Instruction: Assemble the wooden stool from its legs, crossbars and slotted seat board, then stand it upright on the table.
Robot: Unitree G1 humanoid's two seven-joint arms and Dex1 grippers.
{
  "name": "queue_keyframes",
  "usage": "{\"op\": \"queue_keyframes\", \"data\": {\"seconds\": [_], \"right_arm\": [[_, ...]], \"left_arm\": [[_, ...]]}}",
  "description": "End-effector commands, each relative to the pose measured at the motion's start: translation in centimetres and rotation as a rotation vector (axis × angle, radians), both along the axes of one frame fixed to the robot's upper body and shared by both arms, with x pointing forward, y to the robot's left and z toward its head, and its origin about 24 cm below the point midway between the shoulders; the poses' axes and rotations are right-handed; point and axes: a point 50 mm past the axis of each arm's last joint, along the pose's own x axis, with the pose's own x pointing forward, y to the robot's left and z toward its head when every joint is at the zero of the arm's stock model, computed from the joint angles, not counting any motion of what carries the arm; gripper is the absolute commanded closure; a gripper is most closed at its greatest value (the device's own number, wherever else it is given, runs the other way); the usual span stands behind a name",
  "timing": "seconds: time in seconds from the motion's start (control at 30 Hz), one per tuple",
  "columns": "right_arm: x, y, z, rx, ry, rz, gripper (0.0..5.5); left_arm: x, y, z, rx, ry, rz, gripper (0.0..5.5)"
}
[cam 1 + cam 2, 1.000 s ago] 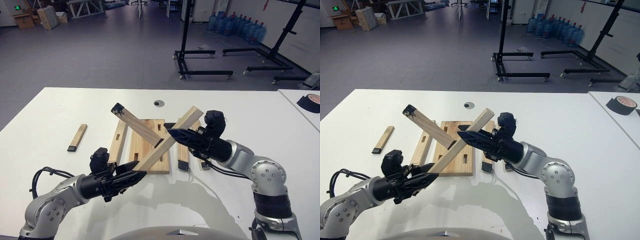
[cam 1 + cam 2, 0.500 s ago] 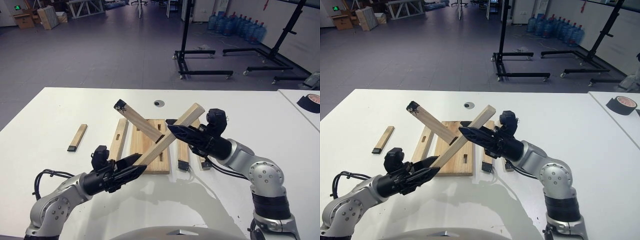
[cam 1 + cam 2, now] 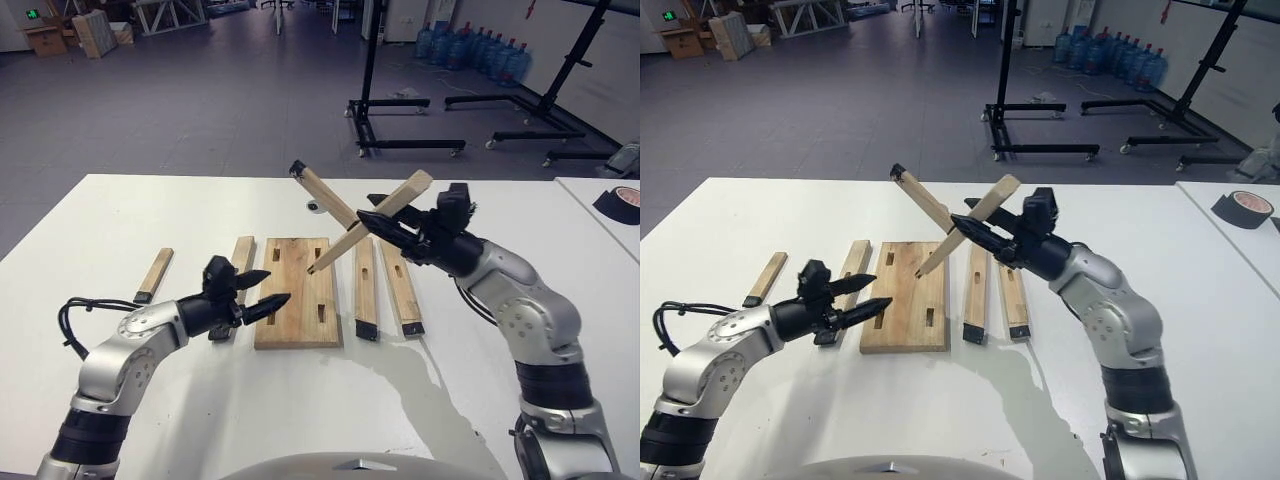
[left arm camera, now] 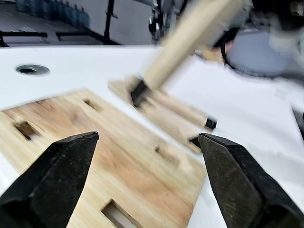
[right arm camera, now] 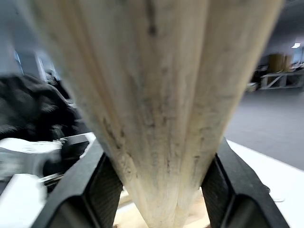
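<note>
Broadly, the white bench [image 3: 100,220] carries the slotted seat board [image 3: 305,320] flat at its middle. One loose leg [image 3: 240,262] lies just beside the board toward the left edge, and a pair of legs [image 3: 365,300] lies toward the right edge. A short crossbar [image 3: 155,275] sits nearer the left edge. The right claw [image 3: 378,215] is clamped on a leg with a crossbar joined to it, held in the air over the board's far end. The left claw [image 3: 276,284] hangs apart and empty at the board's left side. I judge the risk lies in the join. Whether that joint is tight is hard to tell, and a loose one could swing, miss the slots, or nudge the unheld board aside.
</note>
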Motion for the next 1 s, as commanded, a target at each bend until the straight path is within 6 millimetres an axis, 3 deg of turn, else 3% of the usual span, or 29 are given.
{"op": "queue_keyframes", "data": {"seconds": [0.03, 0.23, 0.33, 1.0], "right_arm": [[1.9, 1.7, 0.0, -0.107, -0.164, -0.040, 3.43], [4.1, 2.9, -2.8, -0.289, -0.224, 0.035, 3.44], [4.3, 2.8, -3.9, -0.385, -0.251, 0.102, 3.44], [4.1, 0.7, -1.1, -0.478, -0.357, 0.155, 3.46]], "left_arm": [[0.0, -0.1, 0.6, 0.069, -0.050, -0.039, 1.63], [0.8, 0.1, 0.8, 0.071, -0.085, 0.034, 1.63], [1.0, 0.0, 0.4, 0.084, -0.088, 0.067, 1.63], [1.1, 0.4, -1.2, 0.159, -0.082, 0.118, 1.63]]}}
